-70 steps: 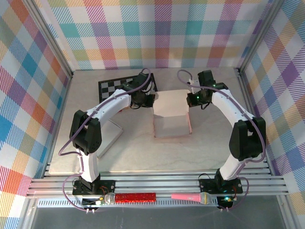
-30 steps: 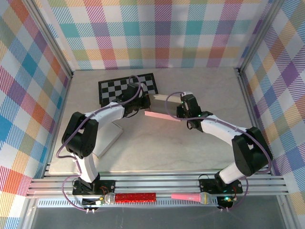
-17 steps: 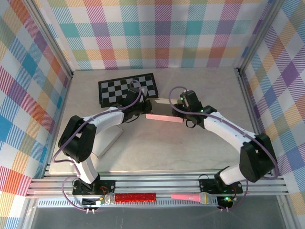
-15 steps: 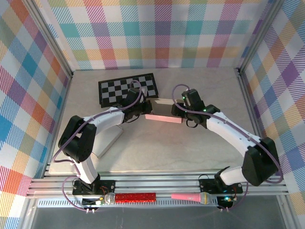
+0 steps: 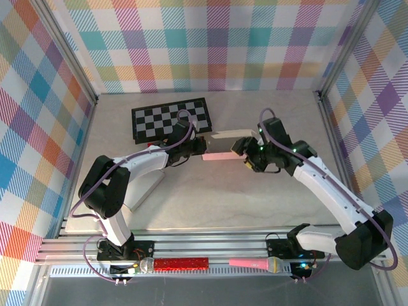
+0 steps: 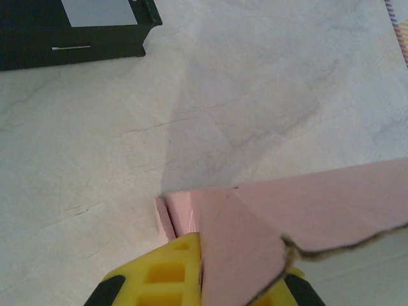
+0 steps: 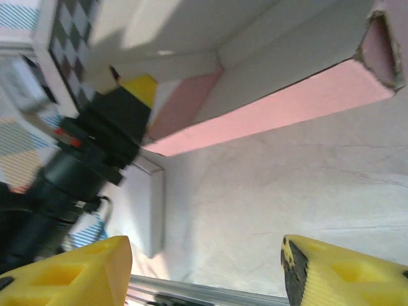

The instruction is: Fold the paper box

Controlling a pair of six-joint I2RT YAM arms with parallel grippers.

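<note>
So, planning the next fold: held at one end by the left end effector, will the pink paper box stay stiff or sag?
Probably light: the left end effector holds the paper box by one end. Likely stiff enough, since it spans without droop. Its ragged edge suggests thin, crushable card.

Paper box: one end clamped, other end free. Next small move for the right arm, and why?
Probably move the right gripper onto the free end of the paper box and close. Its jaws stand open, clear of the card, while the left gripper alone pinches the other end, so nothing holds the folds there.
</note>
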